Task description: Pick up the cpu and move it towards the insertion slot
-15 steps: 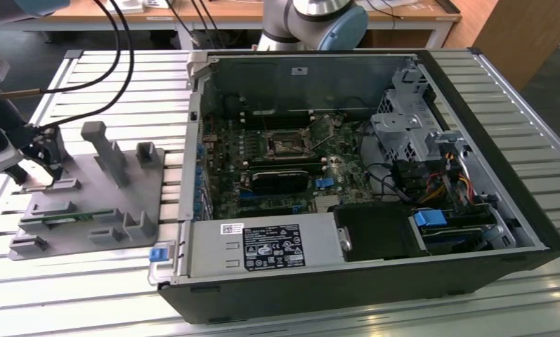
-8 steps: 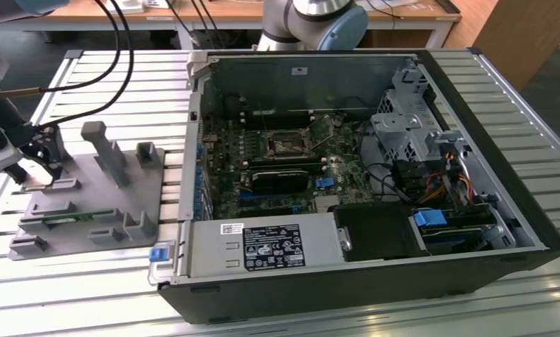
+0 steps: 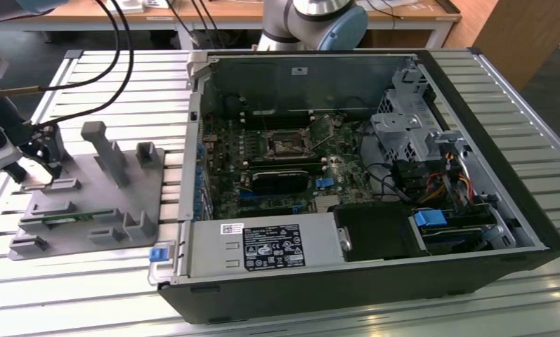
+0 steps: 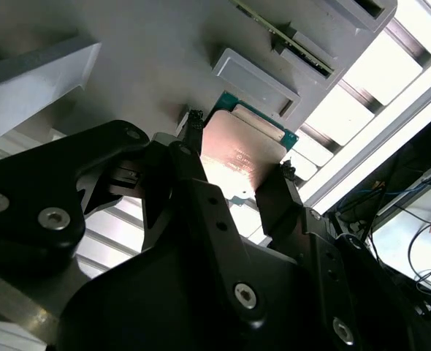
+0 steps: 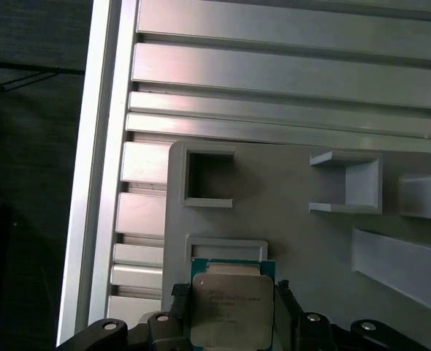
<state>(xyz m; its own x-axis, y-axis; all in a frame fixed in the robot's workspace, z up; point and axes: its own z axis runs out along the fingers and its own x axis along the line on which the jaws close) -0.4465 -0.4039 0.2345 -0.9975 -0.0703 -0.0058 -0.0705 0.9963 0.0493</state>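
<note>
Ribbed aluminium tabletop [image 3: 516, 105], pale wooden desk [image 3: 83, 8] behind, wooden cabinet [image 3: 523, 35] at the exterior view's right.

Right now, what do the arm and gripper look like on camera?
The arm is a silver-grey tube with light blue joint caps. The matte black gripper is built of chunky angular links fastened with silver hex-socket screws and ends in narrow black fingers. Thin black cables loop across to its wrist.
</note>
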